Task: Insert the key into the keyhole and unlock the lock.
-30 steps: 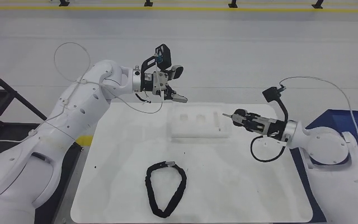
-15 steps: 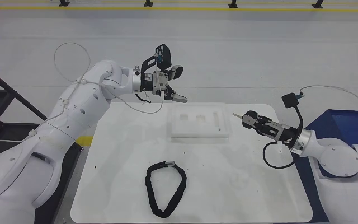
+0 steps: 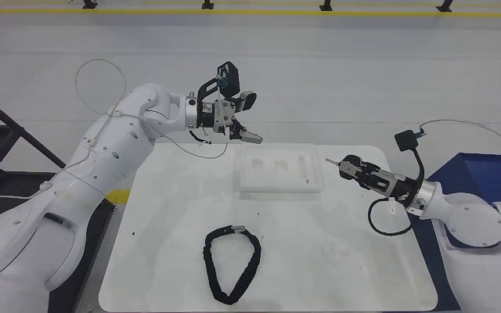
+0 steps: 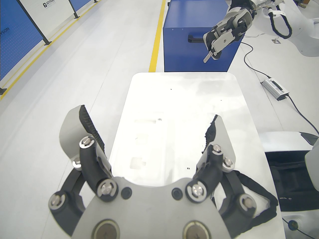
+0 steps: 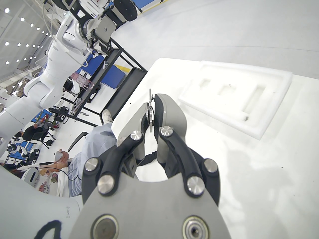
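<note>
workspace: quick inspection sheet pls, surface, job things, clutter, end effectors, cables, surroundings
surface: white table; a white foam tray with three recesses sits at its far middle
job's things: black chain lock lies in a loop on the near part of the table, apart from both arms; key is held in the air
clutter: small dark specks on the table
end effectors: left end effector open, above the table's far edge near a tray corner; right end effector shut on the key, off the tray's other side
cables: thin grey cable loops off the left arm; black cable loops at the right wrist; power brick with lead on the floor
surroundings: blue cabinet, yellow floor line
</note>
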